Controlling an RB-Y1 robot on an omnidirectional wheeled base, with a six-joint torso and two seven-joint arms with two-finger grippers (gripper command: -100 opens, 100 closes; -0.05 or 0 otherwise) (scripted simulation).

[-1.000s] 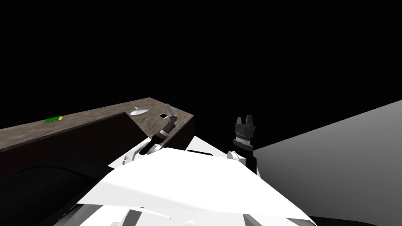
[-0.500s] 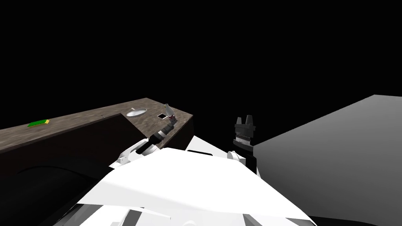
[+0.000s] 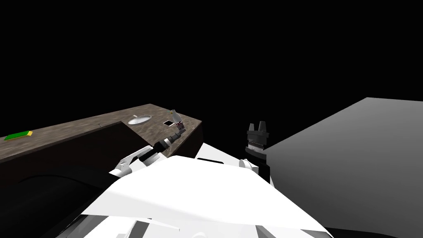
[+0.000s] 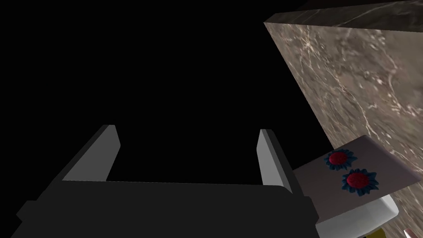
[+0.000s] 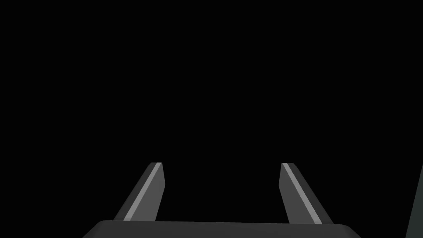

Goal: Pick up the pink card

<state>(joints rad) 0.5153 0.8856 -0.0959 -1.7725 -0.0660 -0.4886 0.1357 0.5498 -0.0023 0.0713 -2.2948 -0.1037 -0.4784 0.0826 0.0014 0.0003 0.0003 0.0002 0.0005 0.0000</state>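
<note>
Now | left gripper (image 4: 186, 130) spread wide, empty, aimed past counter (image 4: 351, 82) edge into black area | card (image 4: 355, 171), greyish-pink with two red flowers, on counter just outside one finger, near corner hidden behind gripper body, contact with finger unclear | right gripper (image 5: 222, 164) wide, empty, held upright beside chest

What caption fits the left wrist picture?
Left gripper, jaws open, beside a flowered card on the brown marbled counter.

A home kitchen or washroom, brown stone worktop (image 3: 74, 129), round white sink (image 3: 139, 120) near the left fingers (image 4: 270, 159), green sponge (image 3: 17, 135) farther off
</note>
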